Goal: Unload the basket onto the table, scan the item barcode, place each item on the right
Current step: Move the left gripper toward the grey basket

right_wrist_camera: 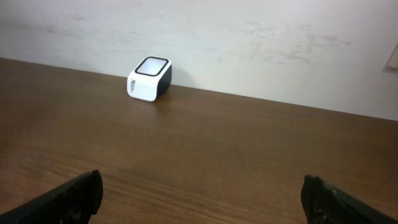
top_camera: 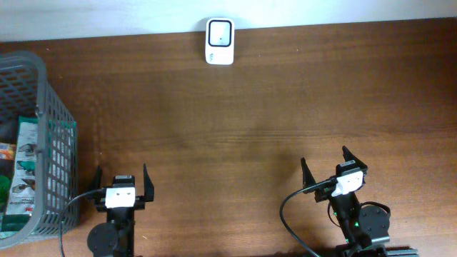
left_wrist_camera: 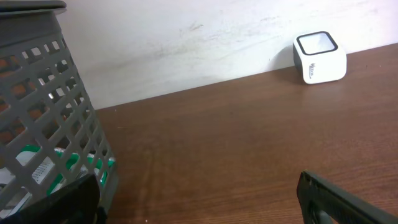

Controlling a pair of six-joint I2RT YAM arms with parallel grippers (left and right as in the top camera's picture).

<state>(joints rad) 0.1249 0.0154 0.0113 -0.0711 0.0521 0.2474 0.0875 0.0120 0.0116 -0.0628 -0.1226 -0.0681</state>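
left fingers [top_camera: 98,184]: standing wide open, gripping nothing, hanging over the near edge of the bench [top_camera: 250,107], left of centre, close to the basket's right wall
right fingers [top_camera: 307,177]: also gaping wide, gripping nothing, sitting at the near edge, right of centre, turned slightly to the left
scanner [top_camera: 219,41]: white box with a dark-framed window facing up, sitting at the far edge of the bench, about centre, backing onto the wall [top_camera: 107,14]; well apart from both sets of fingers
basket [top_camera: 50,107]: grey plastic lattice, standing at the left edge, partly running out of the overhead view
packets [top_camera: 25,153]: green-and-white, lying inside the basket, something orange showing at their left; can't tell where the barcode is facing
left wrist view: basket wall filling the left side, a green-and-white packet showing through the lattice, scanner sitting far right by the wall
right wrist view: scanner sitting left of centre by the wall, both fingertips poking in at the bottom corners
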